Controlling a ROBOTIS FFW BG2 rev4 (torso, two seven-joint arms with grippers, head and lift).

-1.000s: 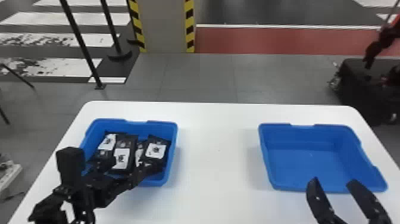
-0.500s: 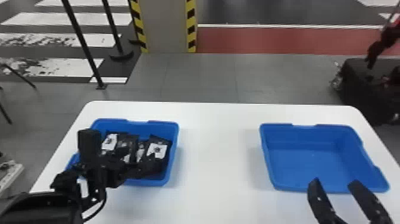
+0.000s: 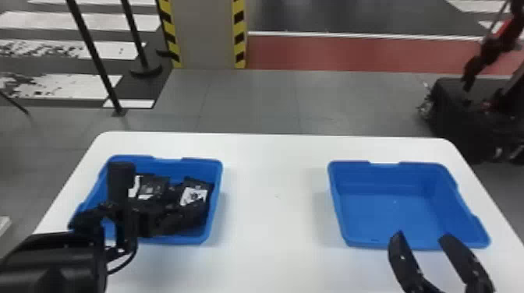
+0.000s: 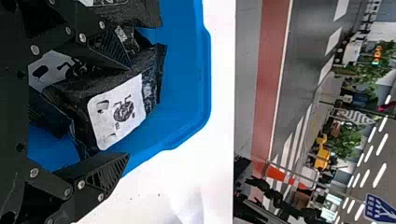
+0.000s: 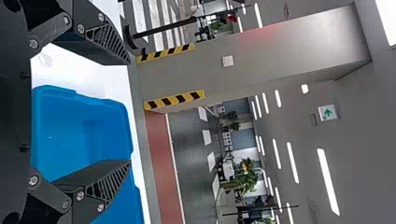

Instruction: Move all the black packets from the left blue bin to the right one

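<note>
On a white, round-cornered surface [image 3: 273, 156], we see black, white-labelled packets [image 3: 154, 187] in a blue rectangular plastic bin [image 3: 218, 183], our black left gripper [image 3: 187, 204] over it; our black right gripper [image 3: 423, 235], fingers apart, is near a matching bin [image 3: 390, 210].

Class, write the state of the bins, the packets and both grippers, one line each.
Left blue bin: uncovered, holding packets
Right blue bin: uncovered, empty
Black packets: bunched together in the left bin
Left gripper: open, at the left bin
Right gripper: open, gripping nothing
</note>
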